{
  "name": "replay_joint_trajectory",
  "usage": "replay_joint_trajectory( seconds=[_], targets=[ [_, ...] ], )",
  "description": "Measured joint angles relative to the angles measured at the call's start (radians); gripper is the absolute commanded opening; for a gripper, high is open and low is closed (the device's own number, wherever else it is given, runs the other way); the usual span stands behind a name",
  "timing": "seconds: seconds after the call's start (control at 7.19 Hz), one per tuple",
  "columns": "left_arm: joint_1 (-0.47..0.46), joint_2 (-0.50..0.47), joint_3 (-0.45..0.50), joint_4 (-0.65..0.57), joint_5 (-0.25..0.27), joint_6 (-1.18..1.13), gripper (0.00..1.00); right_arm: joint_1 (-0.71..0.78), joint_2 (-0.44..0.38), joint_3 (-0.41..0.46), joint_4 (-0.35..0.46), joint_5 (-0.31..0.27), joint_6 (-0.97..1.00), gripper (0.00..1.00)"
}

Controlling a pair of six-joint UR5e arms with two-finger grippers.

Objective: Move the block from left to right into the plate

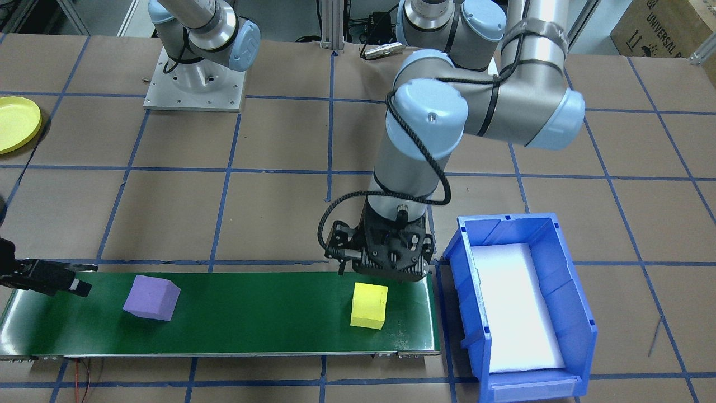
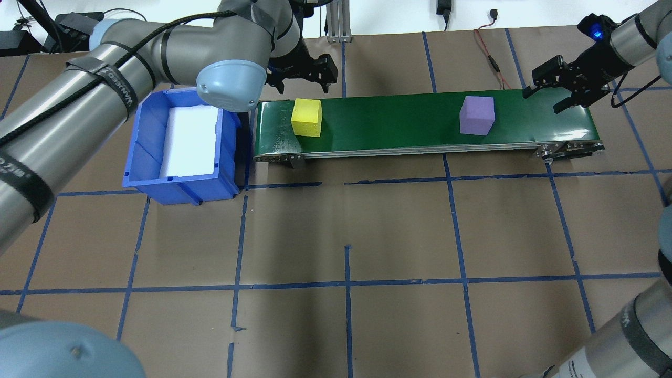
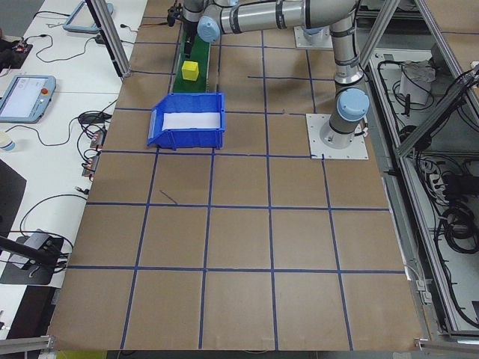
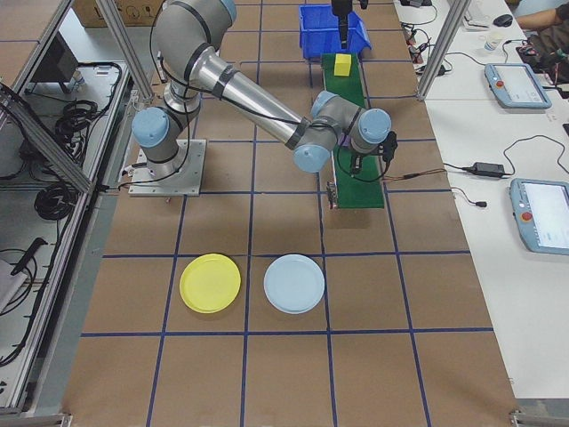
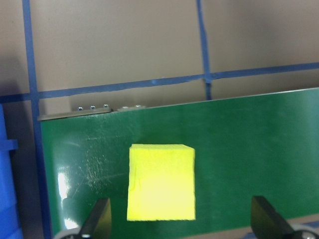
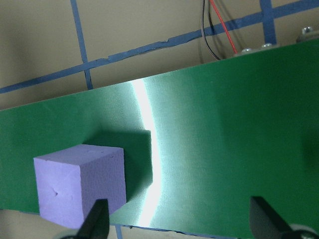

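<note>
Two foam blocks lie on a green conveyor belt (image 2: 399, 123). A yellow block (image 2: 306, 117) (image 1: 369, 305) sits near the belt's left end. My left gripper (image 2: 304, 73) (image 5: 182, 221) hovers above it, open and holding nothing. A purple block (image 2: 476, 115) (image 6: 79, 184) rests toward the right end. My right gripper (image 2: 559, 89) (image 1: 86, 280) hangs open over that end, just right of the purple block and apart from it. The yellow plate (image 4: 210, 283) (image 1: 17, 123) lies on the table on my right, well away from the belt.
A blue bin (image 2: 144, 152) with a white liner stands off the belt's left end. A pale blue plate (image 4: 294, 284) lies beside the yellow plate. A red and black cable (image 2: 491, 58) runs behind the belt. The table is brown paper with a blue tape grid.
</note>
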Motion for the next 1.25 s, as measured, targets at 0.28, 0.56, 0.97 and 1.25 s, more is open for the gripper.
replay_joint_trajectory(
  seconds=[0.28,0.56,0.97,1.25],
  targets=[
    [0.015,0.183,-0.031,-0.188,0.004,0.005,1.0,0.0,0.008,-0.001,-0.007,0.0,-0.006,1.0],
    [0.09,0.347,-0.072,-0.465,0.008,0.052,1.0,0.0,0.008,-0.001,-0.007,0.001,-0.006,1.0],
    [0.147,0.425,-0.104,-0.581,0.019,0.087,1.0,0.0,0.009,0.003,-0.008,0.002,-0.004,1.0],
    [0.181,0.431,-0.108,-0.571,0.019,0.11,1.0,0.0,0.009,0.004,-0.01,0.002,-0.001,1.0]
  ],
)
